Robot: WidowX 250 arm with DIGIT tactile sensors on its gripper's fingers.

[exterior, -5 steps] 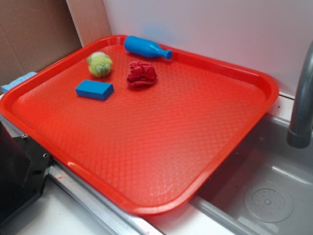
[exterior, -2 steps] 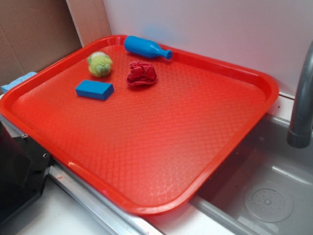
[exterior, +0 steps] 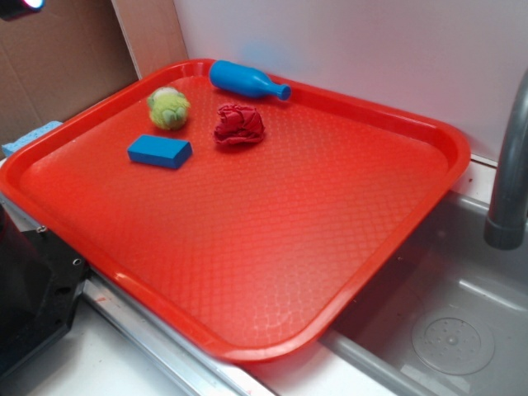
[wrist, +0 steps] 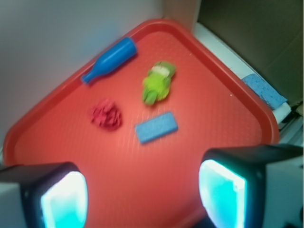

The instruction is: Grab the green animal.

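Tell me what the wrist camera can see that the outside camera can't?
Only the wrist view shows the gripper's two glowing fingers spread wide apart with nothing between them, high above the tray. Only the exterior view shows the sink and the grey faucet pipe beside the tray. Both show the red tray, the green animal, the blue bottle, the red cloth wad, the blue block and the blue sponge outside the tray.
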